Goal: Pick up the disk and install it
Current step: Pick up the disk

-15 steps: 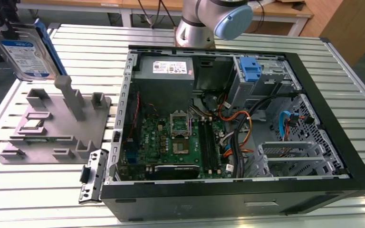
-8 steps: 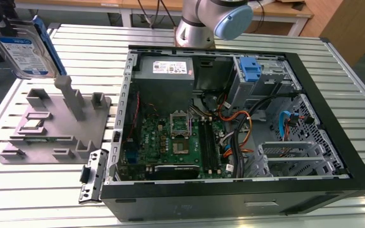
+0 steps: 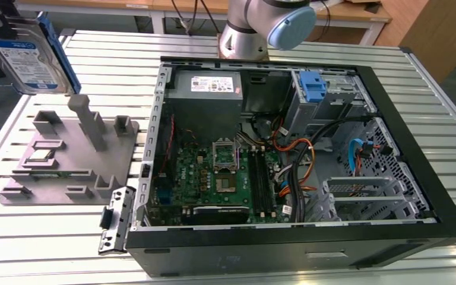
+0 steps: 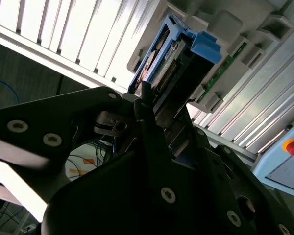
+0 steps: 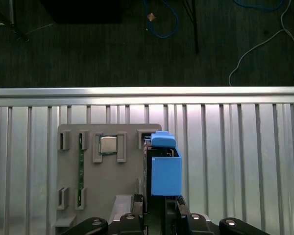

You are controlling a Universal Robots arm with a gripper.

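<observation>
We see the gripper clamped on the disk — the drive hangs upright in the air over the grey fixture, well to the exterior view's left of the open computer case. In the second wrist view, the fingers seem to pinch the drive's broad sides — its blue rail faces outward.

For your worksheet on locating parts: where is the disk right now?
The disk sits at the exterior view's upper left, held in the gripper above the grey fixture plate.
</observation>
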